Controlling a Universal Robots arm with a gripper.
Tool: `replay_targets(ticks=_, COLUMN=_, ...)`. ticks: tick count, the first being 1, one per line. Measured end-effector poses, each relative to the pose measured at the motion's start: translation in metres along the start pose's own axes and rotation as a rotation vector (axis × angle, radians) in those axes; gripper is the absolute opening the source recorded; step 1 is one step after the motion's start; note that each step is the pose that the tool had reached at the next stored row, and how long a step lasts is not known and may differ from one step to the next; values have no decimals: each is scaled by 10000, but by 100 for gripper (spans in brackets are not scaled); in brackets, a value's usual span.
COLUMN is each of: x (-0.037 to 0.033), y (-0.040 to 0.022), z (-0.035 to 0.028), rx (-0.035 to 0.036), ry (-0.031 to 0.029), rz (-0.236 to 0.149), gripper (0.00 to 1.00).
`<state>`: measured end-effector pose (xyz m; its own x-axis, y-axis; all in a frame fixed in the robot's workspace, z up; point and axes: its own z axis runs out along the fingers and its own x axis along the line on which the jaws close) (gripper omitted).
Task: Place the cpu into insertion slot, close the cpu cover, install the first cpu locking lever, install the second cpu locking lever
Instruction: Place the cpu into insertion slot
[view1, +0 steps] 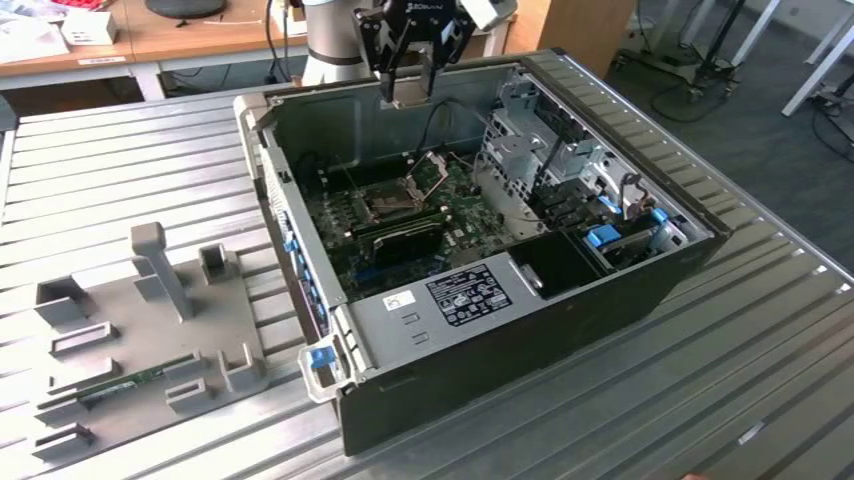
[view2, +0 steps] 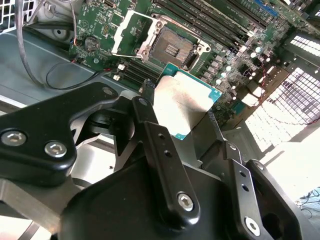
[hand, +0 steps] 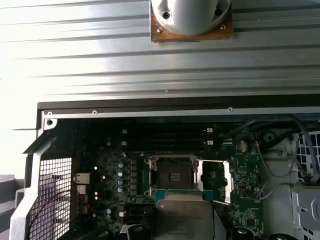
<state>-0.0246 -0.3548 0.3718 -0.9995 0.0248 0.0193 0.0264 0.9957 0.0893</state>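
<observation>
Gripper (view2: 181, 116) condition: closed on the cpu (view2: 184, 99), one black finger (view2: 155, 140) on each of two opposite edges. The chip is held flat between them, its dull grey metal top and teal border both showing in the second wrist view.

Position: in the exterior view the gripper (view1: 407, 86) hangs over the far wall of the open computer case (view1: 627, 270), with the cpu (view1: 407, 90) clear of the green motherboard (view1: 461, 225) and touching nothing but the fingers.

Insertion slot (view2: 172, 47): unoccupied, dark contact field exposed, silvery rim all round. In the first wrist view the cpu (hand: 184, 216) sits just beside the slot (hand: 171, 175), not over it.

Cpu cover (view2: 131, 31): swung up on its hinge and standing open at one side of the slot, cut-out centre visible. The exterior view shows it (view1: 430, 172) tilted up from the board, next to the slot (view1: 394, 205).

Surroundings:
- Long dark memory sticks (view2: 210, 20) run alongside the slot.
- The case lies on its side on a ribbed metal table (view1: 107, 160).
- A grey fixture tray (view1: 147, 330) with upright holders lies on the table at the exterior view's left, close beside the case.
- The arm's base (hand: 190, 15) is bolted to the table beyond the case.
</observation>
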Motion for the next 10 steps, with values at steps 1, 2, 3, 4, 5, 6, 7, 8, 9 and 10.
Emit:
replay_targets(ticks=1, x=0, y=0, z=2, rx=0, ry=0, rz=0, gripper=54)
replay_targets(ticks=2, x=0, y=0, z=6, rx=-3, ry=-1, rz=0, gripper=54)
replay_targets(ticks=3, x=0, y=-1, z=11, rx=-2, ry=-1, rz=-1, gripper=54)
replay_targets(ticks=4, x=0, y=-1, z=15, rx=0, ry=0, rz=0, gripper=54)
replay_targets(ticks=5, x=-1, y=-2, z=21, rx=0, ry=0, rz=0, gripper=54)
replay_targets(ticks=6, x=-1, y=-2, z=26, rx=-1, ry=0, rz=0, gripper=54)
replay_targets(ticks=7, x=-1, y=-2, z=29, rx=1, ry=1, rz=0, gripper=54)
replay_targets(ticks=8, x=-1, y=-3, z=29, rx=1, ry=0, rz=0, gripper=54)
replay_targets(ticks=9, x=-1, y=-3, z=29, rx=2, ry=1, rz=0, gripper=54)
replay_targets(ticks=10, x=-1, y=-3, z=30, rx=1, ry=1, rz=0, gripper=54)
